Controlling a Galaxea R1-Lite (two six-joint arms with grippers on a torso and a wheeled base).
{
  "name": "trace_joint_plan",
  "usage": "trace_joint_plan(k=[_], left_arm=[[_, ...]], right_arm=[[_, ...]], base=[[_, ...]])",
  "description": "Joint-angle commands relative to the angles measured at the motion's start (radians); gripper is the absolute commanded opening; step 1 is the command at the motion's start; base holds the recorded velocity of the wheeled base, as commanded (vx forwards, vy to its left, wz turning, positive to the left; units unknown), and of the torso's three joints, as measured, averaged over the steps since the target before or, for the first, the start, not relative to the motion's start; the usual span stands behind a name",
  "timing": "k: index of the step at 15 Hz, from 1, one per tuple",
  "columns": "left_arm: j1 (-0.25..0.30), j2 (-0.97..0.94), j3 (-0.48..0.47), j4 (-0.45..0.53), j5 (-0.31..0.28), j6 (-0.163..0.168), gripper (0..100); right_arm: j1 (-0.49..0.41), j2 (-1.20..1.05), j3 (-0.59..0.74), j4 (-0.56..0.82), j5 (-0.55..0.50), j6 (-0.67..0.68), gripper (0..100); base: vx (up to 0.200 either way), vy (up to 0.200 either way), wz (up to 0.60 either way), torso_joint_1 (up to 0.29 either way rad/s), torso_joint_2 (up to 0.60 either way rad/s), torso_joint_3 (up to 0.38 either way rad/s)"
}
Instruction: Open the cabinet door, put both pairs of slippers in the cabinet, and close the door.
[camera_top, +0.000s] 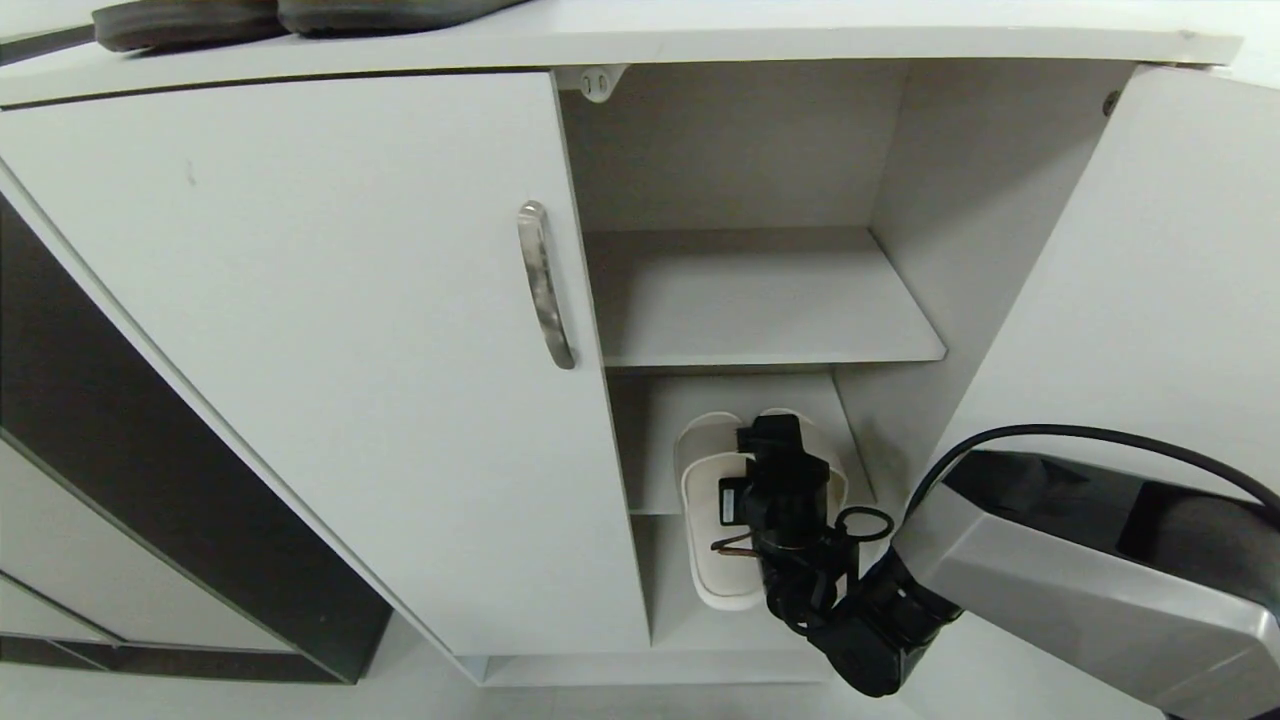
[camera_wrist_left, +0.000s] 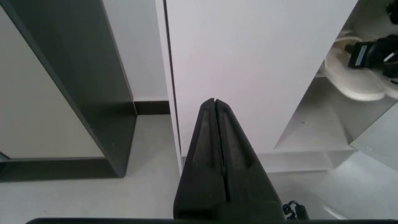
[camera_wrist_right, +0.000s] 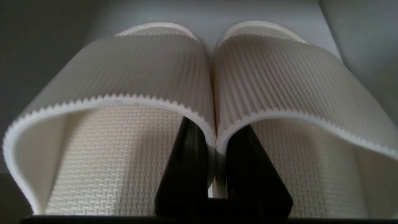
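white cabinet (camera_top: 960, 250) stands on light floor (camera_top: 200, 700); L door (camera_top: 300, 330) shut, R door (camera_top: 1150, 300) swung open; cabinet top (camera_top: 700, 40) carries dark slippers (camera_top: 190, 22), pair side by side at its L end; inside: mid shelf (camera_top: 750, 300), lower shelf (camera_top: 650, 450) below it; white slippers (camera_top: 710, 560) on lower shelf, pair touching, toes inward, heels overhang front edge

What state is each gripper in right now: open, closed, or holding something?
Left gripper: closed, empty.
Right gripper: closed on the pair of cream ribbed foam slippers, pinching their adjoining straps.
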Motion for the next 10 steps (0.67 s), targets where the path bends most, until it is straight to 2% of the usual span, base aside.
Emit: trace_joint_plan(k=[1,6,10], left_arm=[[0.000,0.002,0.000,-0.001,0.000,0.000,0],[0.000,0.002,0.000,0.001,0.000,-0.002,0],[0.000,0.002,0.000,-0.001,0.002,-0.003,0]], right_arm=[[-0.021,0.017,-0.033,0.002,0.004,-0.001,0],[-0.064,0.107,-0.200,0.031,0.007,-0.043,0],[-0.101,0.164,-0.401,0.145,0.018,-0.053,0]], base=[[0.000,0.000,0.00,0.000,0.00,0.000],[0.000,0.000,0.00,0.000,0.00,0.000],[0.000,0.000,0.00,0.000,0.00,0.000]])
